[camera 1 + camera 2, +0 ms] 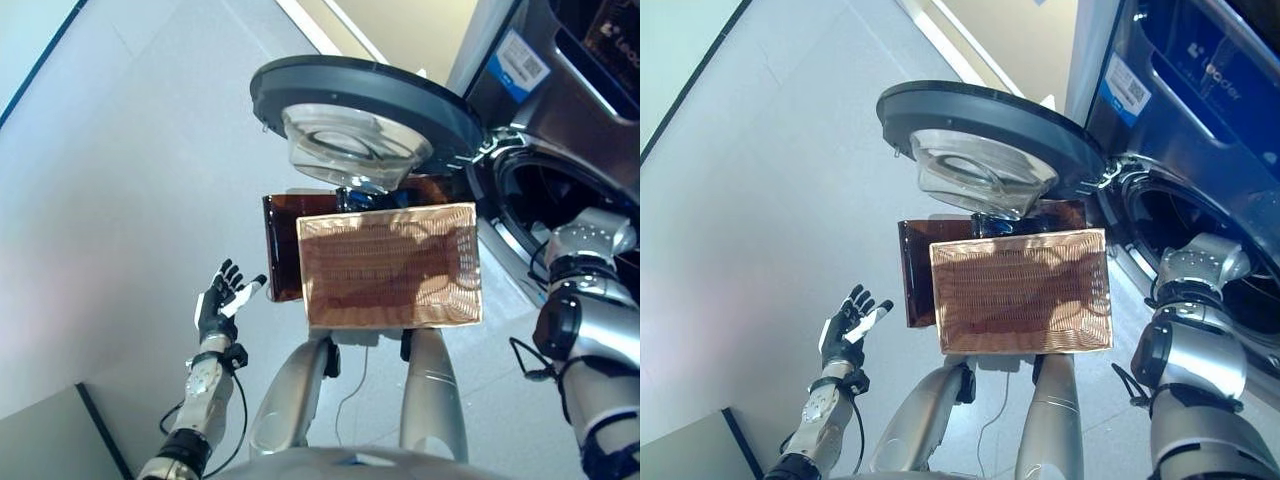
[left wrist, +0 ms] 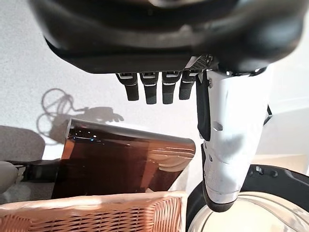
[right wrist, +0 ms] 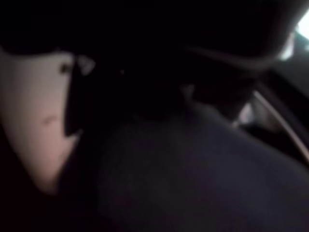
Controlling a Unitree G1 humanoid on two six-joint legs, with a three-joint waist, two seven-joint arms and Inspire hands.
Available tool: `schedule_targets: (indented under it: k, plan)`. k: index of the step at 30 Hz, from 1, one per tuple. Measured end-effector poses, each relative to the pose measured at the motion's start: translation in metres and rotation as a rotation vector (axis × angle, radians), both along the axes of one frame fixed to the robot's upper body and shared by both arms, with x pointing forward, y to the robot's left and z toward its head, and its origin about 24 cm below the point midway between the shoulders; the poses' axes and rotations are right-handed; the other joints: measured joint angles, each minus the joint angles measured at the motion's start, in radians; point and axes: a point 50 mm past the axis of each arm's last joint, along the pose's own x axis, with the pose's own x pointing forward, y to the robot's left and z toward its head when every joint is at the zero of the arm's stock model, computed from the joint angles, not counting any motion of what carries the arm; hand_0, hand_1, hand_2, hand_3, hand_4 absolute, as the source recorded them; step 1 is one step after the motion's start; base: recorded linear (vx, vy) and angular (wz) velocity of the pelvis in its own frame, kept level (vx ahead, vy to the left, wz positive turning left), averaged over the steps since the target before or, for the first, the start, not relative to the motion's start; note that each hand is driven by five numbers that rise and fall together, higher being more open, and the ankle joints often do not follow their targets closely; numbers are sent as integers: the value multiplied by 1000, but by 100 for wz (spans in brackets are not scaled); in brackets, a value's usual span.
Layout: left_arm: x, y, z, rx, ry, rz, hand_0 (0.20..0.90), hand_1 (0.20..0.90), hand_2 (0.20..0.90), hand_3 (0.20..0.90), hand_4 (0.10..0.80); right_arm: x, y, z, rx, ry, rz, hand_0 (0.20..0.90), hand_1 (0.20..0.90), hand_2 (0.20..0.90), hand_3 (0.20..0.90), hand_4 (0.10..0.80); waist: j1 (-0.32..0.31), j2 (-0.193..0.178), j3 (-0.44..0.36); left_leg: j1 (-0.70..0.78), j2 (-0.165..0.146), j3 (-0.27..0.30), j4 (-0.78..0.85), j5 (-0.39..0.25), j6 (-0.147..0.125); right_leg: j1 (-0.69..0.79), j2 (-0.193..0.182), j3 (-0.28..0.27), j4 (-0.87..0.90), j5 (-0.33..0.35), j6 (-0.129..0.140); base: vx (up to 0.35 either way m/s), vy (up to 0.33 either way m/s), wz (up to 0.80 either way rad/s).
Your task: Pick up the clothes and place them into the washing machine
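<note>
Two eye views: left hand (image 1: pixel 222 300) hangs open and empty beside the wicker basket (image 1: pixel 390 266); right arm reaches into the washing machine (image 1: pixel 560 200). Right wrist view's dark, maybe soft dark clothes (image 3: pixel 193 179), grip unclear. Bunch loosely.

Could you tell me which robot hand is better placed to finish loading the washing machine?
The right robot hand: its arm reaches into the washing machine's open drum. The left robot hand hangs open and empty on the wicker basket's left side.
</note>
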Motion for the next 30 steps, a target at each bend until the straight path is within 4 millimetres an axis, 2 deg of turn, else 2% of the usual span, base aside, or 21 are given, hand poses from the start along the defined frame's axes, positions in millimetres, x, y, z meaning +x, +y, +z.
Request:
schedule_targets:
  k: [1, 17, 21, 24, 26, 28, 30]
  plan:
    - [0, 0, 0, 0, -1, 0, 900, 900, 900, 900, 800, 0, -1, 0, -1, 0, -1, 900, 900, 900, 900, 800, -1, 0, 1, 0, -1, 0, 0, 1, 1, 0, -2, 0, 0, 0, 1, 0, 0, 0]
    - [0, 1, 0, -14, -1, 12, 900, 900, 900, 900, 800, 3, 3, -8, -9, 55, 54, 900, 900, 900, 900, 800, -10, -12, 10, 25, -5, 2, 3, 4, 6, 28, -5, 1, 0, 2, 6, -1, 0, 0]
    - [1, 2, 1, -16, -6, 16, 900, 900, 900, 900, 800, 5, 10, -20, -13, 94, 97, 900, 900, 900, 900, 800, -16, -13, 11, 37, -4, 2, 4, 3, 6, 40, -4, 0, 0, 2, 6, -10, 0, -1]
    - [1, 1, 1, -19, -6, 16, 900, 900, 900, 900, 800, 6, 20, -36, -81, 155, 150, 900, 900, 900, 900, 800, -28, -23, 14, 51, -3, 0, 5, 2, 6, 56, -4, -1, -1, 1, 6, 0, 0, 0]
    - [1, 3, 2, -19, -11, 22, 900, 900, 900, 900, 800, 5, 27, -48, -98, 174, 180, 900, 900, 900, 900, 800, -31, -42, 11, 51, -2, 0, 5, -2, 3, 56, -3, -1, -1, 1, 5, -17, -4, 4]
    - [1, 3, 2, -20, -11, 19, 900, 900, 900, 900, 800, 1, 35, -68, -128, 230, 222, 900, 900, 900, 900, 800, -33, -62, 10, 51, -3, 0, 7, -1, 3, 57, -3, -1, 0, 2, 5, 0, 0, 0]
    - [1, 3, 2, -20, -11, 18, 900, 900, 900, 900, 800, -1, 41, -79, -109, 254, 236, 900, 900, 900, 900, 800, -32, -70, 10, 51, -4, 0, 7, 0, 4, 58, -4, -1, 0, 3, 6, 0, 0, 0]
